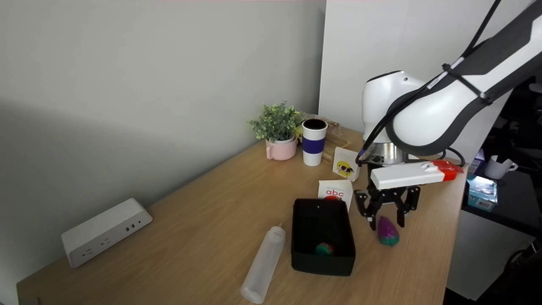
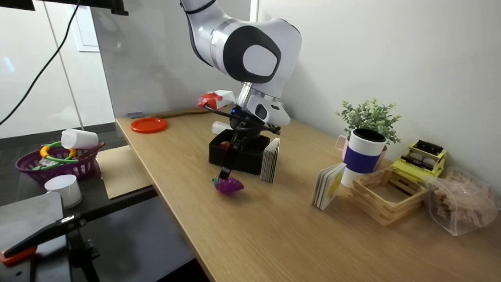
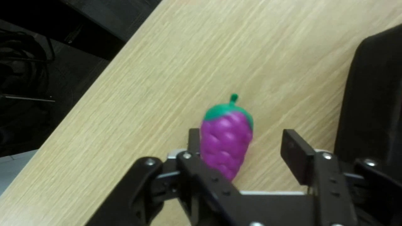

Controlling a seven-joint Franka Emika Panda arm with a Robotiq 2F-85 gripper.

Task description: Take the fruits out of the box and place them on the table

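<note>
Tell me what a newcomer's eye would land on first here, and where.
Most likely the bright purple toy grapes, right at the open gripper, beside the black box. Next, perhaps, the red plate, at the far end of the wood-grain table in an exterior view. Then, probably, the leafy plant in its pink handled pot, next to the blue-banded white tumbler.

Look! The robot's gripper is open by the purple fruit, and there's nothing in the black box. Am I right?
Nearly: the black box isn't empty. An exterior view shows a red-and-green piece inside it. The gripper is indeed open by the purple fruit.
</note>
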